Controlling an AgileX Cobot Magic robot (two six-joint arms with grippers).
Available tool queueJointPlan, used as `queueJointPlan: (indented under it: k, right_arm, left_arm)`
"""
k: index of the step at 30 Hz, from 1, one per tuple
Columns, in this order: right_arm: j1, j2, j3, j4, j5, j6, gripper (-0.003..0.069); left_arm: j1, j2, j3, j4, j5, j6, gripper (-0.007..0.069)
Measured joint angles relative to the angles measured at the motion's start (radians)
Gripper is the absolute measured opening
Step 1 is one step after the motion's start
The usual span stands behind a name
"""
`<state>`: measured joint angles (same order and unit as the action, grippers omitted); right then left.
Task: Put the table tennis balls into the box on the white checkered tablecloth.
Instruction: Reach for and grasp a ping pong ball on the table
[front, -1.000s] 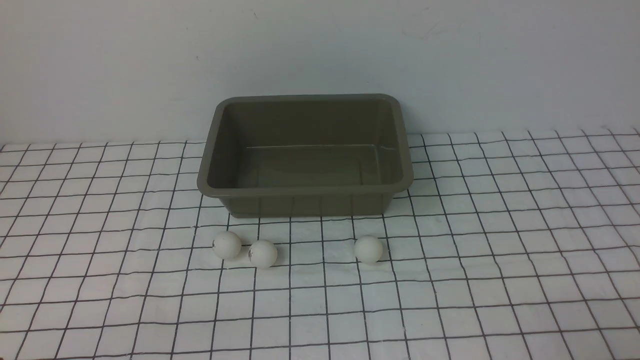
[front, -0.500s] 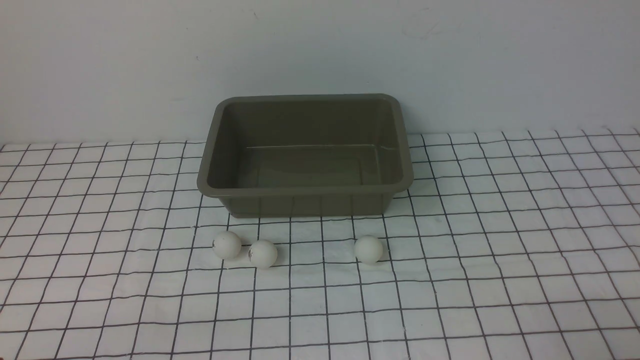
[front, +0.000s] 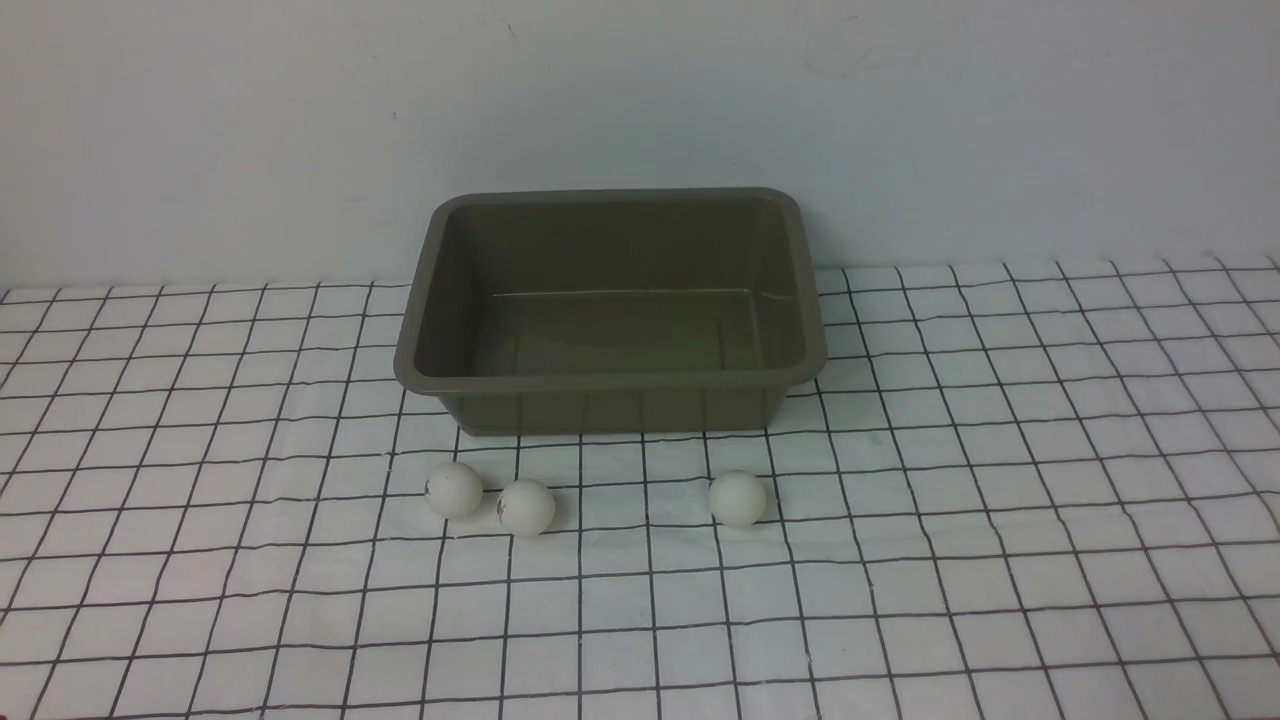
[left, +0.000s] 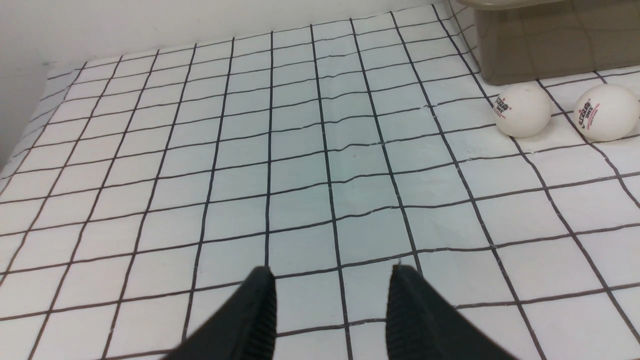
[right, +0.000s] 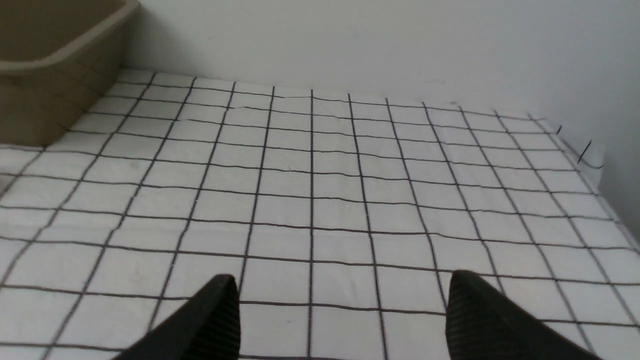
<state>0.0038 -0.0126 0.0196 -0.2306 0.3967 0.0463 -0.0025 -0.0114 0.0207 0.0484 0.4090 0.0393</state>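
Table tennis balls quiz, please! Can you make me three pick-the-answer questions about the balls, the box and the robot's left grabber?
1. Where are the table tennis balls compared with the box?
A. inside it
B. behind it, by the wall
C. on the white checkered tablecloth, on the robot's side of it

2. How many balls are there?
A. two
B. three
C. five

3. How is the left gripper?
A. open, holding nothing
B. shut on a ball
C. shut on the box's rim

Answers:
1 C: the front view shows all of them lying on the cloth just in front of the box, with none inside.
2 B: three white balls show in the front view.
3 A: its fingers stand apart with only cloth between them.
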Motion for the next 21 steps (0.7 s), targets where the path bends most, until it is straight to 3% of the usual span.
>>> queueJointPlan:
  k: [6,12,16,21]
  right_arm:
    - [0.000,0.000,0.001,-0.120,0.002,-0.001,0.0503]
    - [0.000,0.000,0.009,-0.003,-0.070,0.240,0.0503]
    - [0.000,0.000,-0.002,0.031,-0.090,0.284,0.0503]
    - [0.000,0.000,-0.158,0.070,0.066,0.290,0.0503]
  left_arm:
    - [0.000,0.000,0.000,0.000,0.000,0.000,0.0279]
    - [0.000,0.000,0.000,0.000,0.000,0.000,0.0279]
    - [0.000,0.000,0.000,0.000,0.000,0.000,0.0279]
    - [0.000,0.000,0.000,0.000,0.000,0.000,0.0279]
